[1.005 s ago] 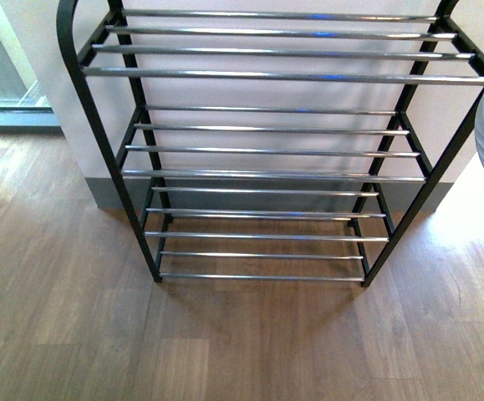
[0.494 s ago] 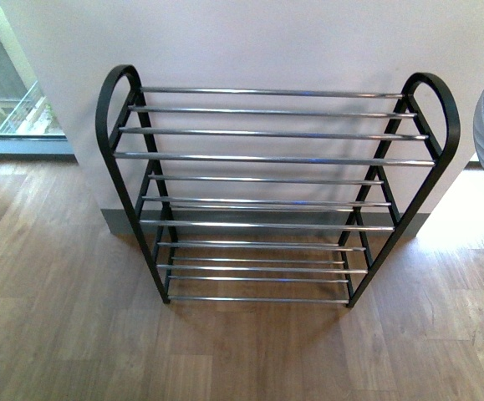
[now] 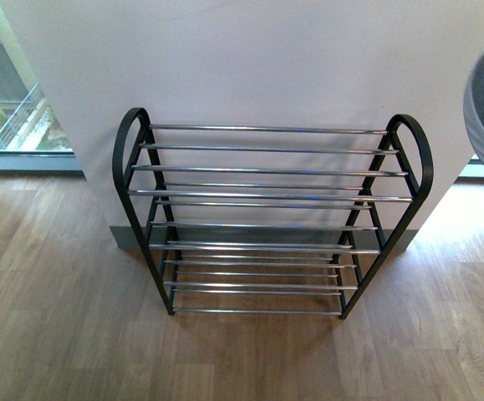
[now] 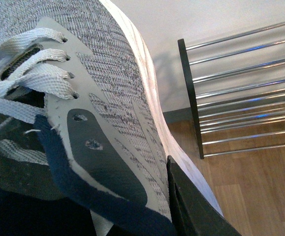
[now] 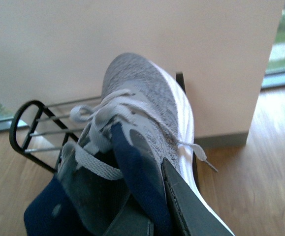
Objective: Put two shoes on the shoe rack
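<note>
Wall (image 3: 250, 58): white, plain, grey skirting (image 3: 126, 238) at foot.
Floor (image 3: 58, 334): light wood planks.
Window (image 3: 7, 92): far left, daylight outside.

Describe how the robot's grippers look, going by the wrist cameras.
The left gripper shows one flat, matte black finger with straight edges, tapering to a point. The right gripper shows a similar dark grey finger. No cables or markings are visible; the front view shows neither arm.
</note>
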`<control>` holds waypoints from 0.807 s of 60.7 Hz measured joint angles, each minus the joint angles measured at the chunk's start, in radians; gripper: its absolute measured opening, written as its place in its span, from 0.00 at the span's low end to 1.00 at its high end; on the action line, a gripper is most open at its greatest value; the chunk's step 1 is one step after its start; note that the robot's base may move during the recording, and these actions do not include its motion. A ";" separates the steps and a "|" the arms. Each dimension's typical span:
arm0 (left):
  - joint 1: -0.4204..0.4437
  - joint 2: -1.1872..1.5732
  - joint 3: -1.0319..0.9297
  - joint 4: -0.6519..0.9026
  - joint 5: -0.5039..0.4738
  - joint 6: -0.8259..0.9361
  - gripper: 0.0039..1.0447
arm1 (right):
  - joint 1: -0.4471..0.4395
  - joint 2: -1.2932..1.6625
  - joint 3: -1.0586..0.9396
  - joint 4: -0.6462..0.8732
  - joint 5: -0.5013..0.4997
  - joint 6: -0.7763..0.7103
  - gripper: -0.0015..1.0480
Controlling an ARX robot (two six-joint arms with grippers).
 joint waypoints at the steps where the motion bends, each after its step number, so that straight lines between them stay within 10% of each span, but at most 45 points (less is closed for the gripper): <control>1: 0.000 0.000 0.000 0.000 0.000 0.000 0.01 | 0.007 0.007 0.006 0.001 0.006 0.002 0.01; 26: 0.000 0.000 0.000 0.000 0.000 0.000 0.01 | 0.334 0.651 0.456 -0.035 0.302 0.226 0.01; 49: 0.000 0.000 0.000 0.000 0.001 0.000 0.01 | 0.387 1.131 0.815 -0.077 0.428 0.386 0.01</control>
